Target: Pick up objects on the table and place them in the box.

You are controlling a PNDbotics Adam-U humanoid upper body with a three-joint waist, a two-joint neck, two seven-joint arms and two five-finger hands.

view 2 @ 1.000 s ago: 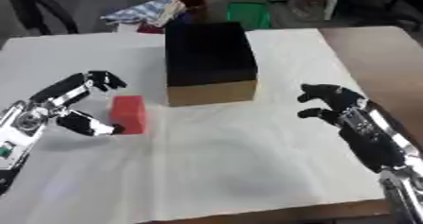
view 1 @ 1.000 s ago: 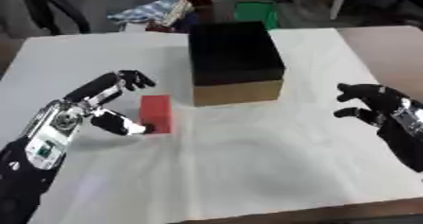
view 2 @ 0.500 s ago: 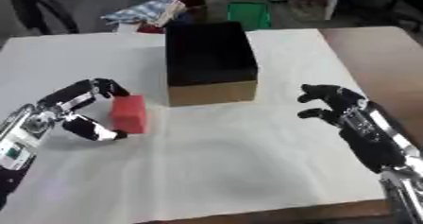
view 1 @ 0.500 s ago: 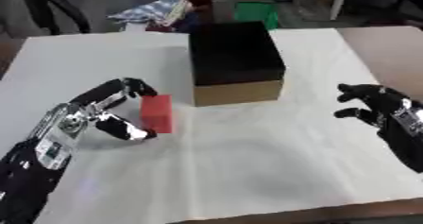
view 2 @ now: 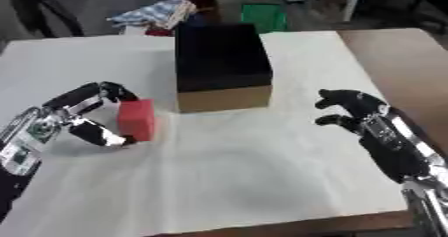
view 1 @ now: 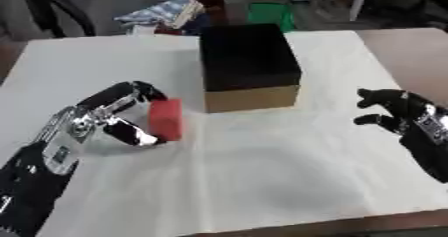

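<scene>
A red block [view 1: 165, 119] stands on the white table [view 1: 262, 171], left of the box. My left hand [view 1: 103, 117] is curled round it, fingers over its top and thumb under its near end. The box [view 1: 248, 65] is black inside with tan cardboard sides and sits open-topped at the table's middle back. My right hand [view 1: 398, 115] hovers over the table's right side with relaxed, slightly bent fingers and holds nothing.
Beyond the table's far edge lie a bundle of cloth [view 1: 164, 13] and a green object [view 1: 269, 14]. Bare brown tabletop [view 1: 411, 51] shows to the right of the white sheet.
My left hand has come down a little by the red block, which still stands about where it was. The right hand has barely moved.
</scene>
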